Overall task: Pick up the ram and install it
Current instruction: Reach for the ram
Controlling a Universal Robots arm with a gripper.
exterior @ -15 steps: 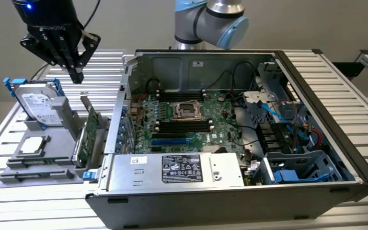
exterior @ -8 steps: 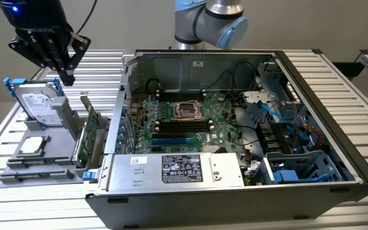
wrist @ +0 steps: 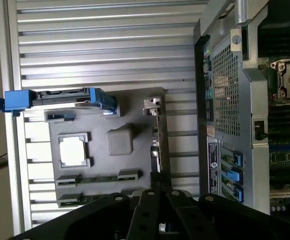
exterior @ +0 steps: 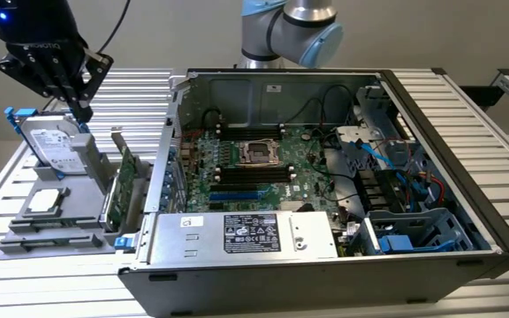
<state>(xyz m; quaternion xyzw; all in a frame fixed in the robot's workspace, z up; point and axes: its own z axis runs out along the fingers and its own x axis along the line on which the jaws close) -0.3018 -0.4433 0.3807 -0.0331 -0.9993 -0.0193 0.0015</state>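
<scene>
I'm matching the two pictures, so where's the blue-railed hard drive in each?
Exterior view: hard drive stands upright on the gray tray, at the exterior view's left.
Wrist view: hard drive seen edge-on at the gray tray's end.
Shared landmark: the processor lying beside it on the tray.

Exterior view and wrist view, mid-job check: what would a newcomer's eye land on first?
The open dark metal computer case, with its big green motherboard inside, takes the exterior view's centre and right. At that view's left the black gripper hangs over a grey holder tray, close to an upright silver hard drive with blue rails. A thin green ram stick lies in one of the tray's slots.
</scene>
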